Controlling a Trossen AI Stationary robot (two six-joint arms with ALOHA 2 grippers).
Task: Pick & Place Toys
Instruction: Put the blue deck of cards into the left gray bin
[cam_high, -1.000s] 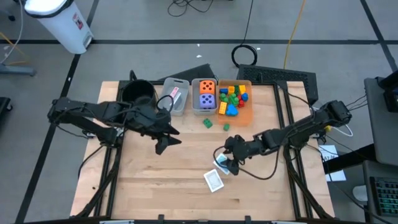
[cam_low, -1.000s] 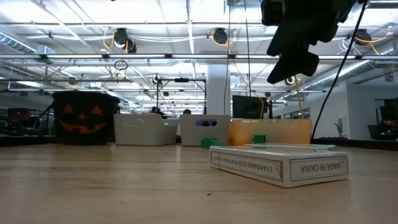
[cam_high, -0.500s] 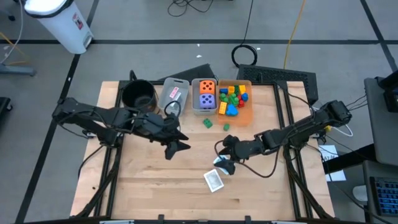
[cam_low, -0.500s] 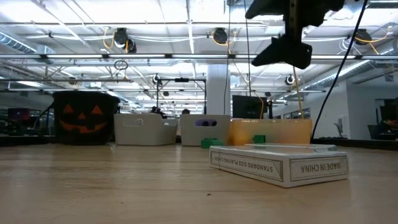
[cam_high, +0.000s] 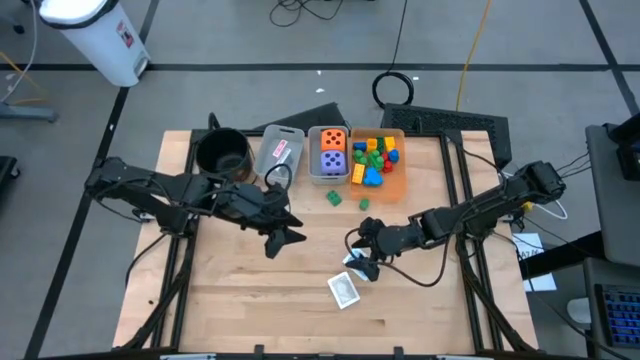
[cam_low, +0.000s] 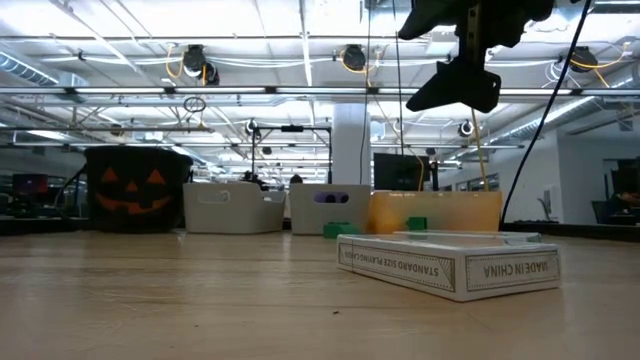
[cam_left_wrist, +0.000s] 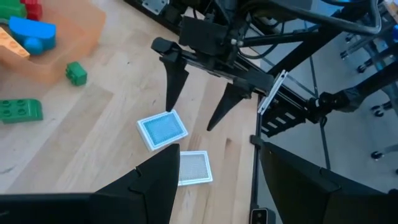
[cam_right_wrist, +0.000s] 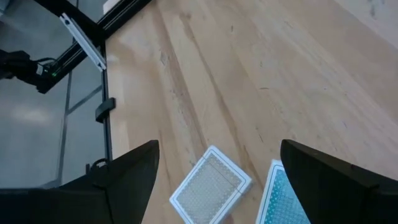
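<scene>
Two cards lie flat on the wooden table: a teal card (cam_high: 350, 264) (cam_left_wrist: 161, 130) and a white card box (cam_high: 344, 290) (cam_left_wrist: 193, 168), which fills the foreground of the low view (cam_low: 450, 265). My right gripper (cam_high: 358, 257) (cam_right_wrist: 219, 146) hangs open well above the teal card, touching nothing. My left gripper (cam_high: 285, 236) (cam_left_wrist: 217, 155) hovers open over mid-table, left of the cards, with nothing between its fingers. Two green blocks (cam_high: 333, 198) (cam_high: 364, 204) rest on the table before the bins. Orange and purple dice (cam_high: 332, 150) sit in a grey bin.
An orange bin (cam_high: 392, 186) holds several coloured blocks at the far middle. Left of it stand the dice bin and another grey bin (cam_high: 280, 152). A black pot (cam_high: 224, 150) stands at the far left. Bare wood spreads across the near left.
My left gripper has moved toward the table's right edge and a little nearer. My right gripper has stayed over the teal card and tipped at the wrist. Both cards lie where they were.
</scene>
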